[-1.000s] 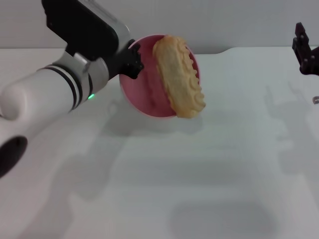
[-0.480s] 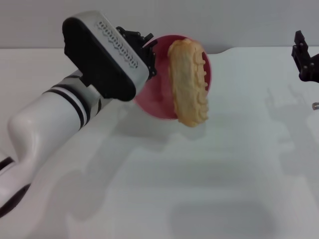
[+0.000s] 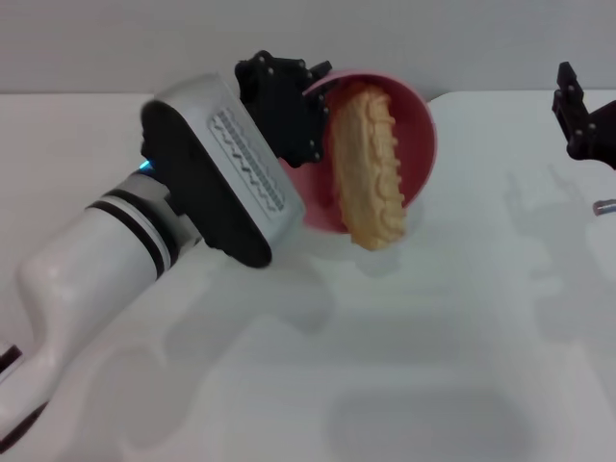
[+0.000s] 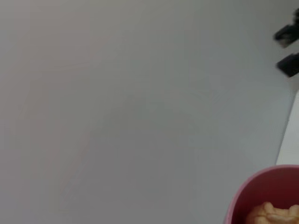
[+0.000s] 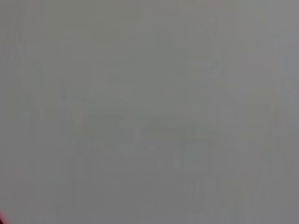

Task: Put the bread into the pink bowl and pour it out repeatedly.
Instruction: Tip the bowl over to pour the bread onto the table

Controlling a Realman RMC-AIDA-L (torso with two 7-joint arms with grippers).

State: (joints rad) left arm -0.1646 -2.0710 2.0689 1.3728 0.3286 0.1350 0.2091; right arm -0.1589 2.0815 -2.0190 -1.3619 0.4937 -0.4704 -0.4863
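My left gripper (image 3: 310, 104) is shut on the upper left rim of the pink bowl (image 3: 420, 144) and holds it off the table, tipped steeply on its side with its mouth facing the camera. The bread (image 3: 370, 171) lies lengthwise across the bowl's opening, pale scalloped face outward, and its lower end hangs over the bottom rim. The left wrist view shows part of the pink bowl (image 4: 247, 196) with a bit of the bread (image 4: 273, 215) inside. My right gripper (image 3: 583, 117) hangs open at the far right, well apart from the bowl.
A white table (image 3: 404, 366) lies under both arms, its back edge meeting a grey wall. My left forearm (image 3: 106, 260) crosses the left half of the table. A small metal part (image 3: 602, 206) shows at the right edge.
My left arm has rolled over and carried the bowl to the right, tipping it further. The bread has slid down toward the lower rim. The right gripper has barely moved.
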